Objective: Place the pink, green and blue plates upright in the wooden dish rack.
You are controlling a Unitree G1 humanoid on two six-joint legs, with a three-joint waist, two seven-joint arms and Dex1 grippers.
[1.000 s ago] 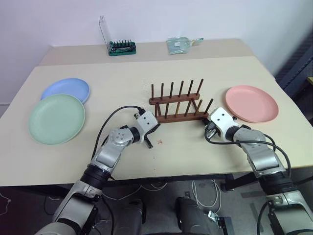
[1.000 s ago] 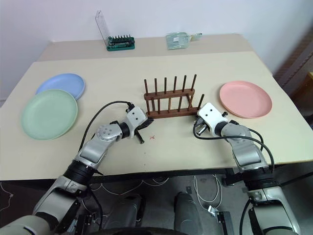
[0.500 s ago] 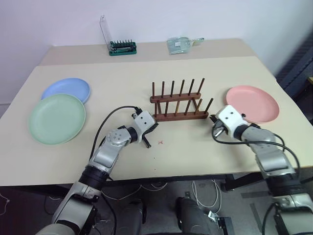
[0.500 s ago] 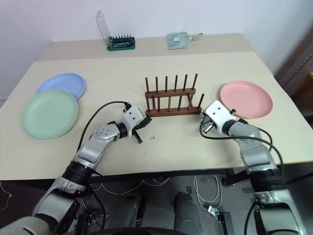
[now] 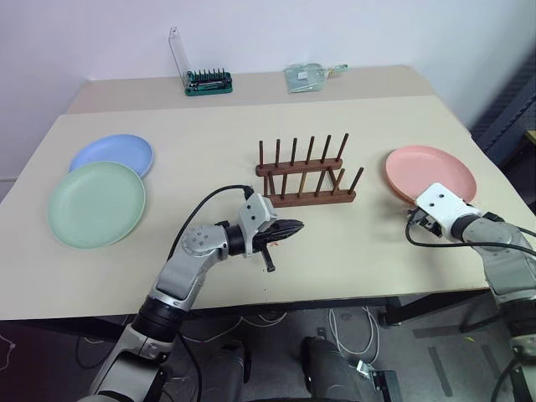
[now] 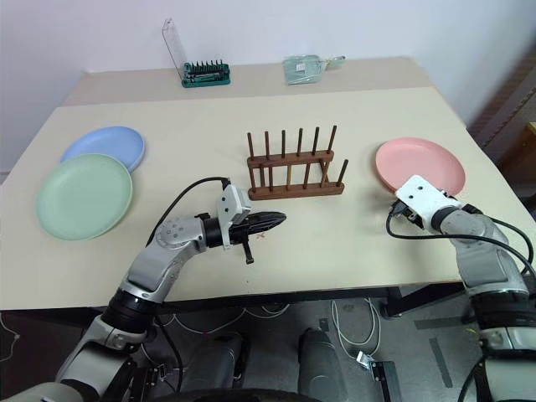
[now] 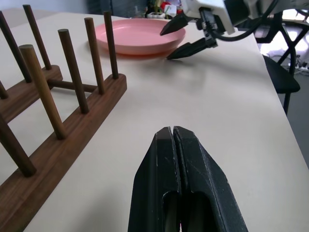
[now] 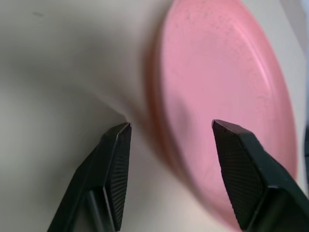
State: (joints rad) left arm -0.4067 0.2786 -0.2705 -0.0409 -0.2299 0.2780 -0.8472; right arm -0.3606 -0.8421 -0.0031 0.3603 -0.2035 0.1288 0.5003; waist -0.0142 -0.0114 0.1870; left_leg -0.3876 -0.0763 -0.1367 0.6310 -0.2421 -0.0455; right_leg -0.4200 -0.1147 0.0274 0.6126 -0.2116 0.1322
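Note:
The pink plate (image 5: pixel 431 172) lies flat at the table's right. My right gripper (image 8: pixel 170 124) is open at its near-left rim, one finger over the table and the other over the plate; it also shows in the left wrist view as the right gripper (image 7: pixel 166 46). The wooden dish rack (image 5: pixel 306 176) stands in the middle with nothing in its pegs. My left gripper (image 5: pixel 300 224) is shut and holds nothing, pointing right just in front of the rack. The green plate (image 5: pixel 96 203) and the blue plate (image 5: pixel 113 153) lie at the far left, the green one overlapping the blue.
A green-based tool holder with a clear lid (image 5: pixel 205 79) and a clear bag (image 5: pixel 310 75) sit at the table's back edge. The near table edge runs just below both arms.
My right gripper moved right from the rack's end to the pink plate's rim and opened. My left gripper drew back and swung to point right, staying shut.

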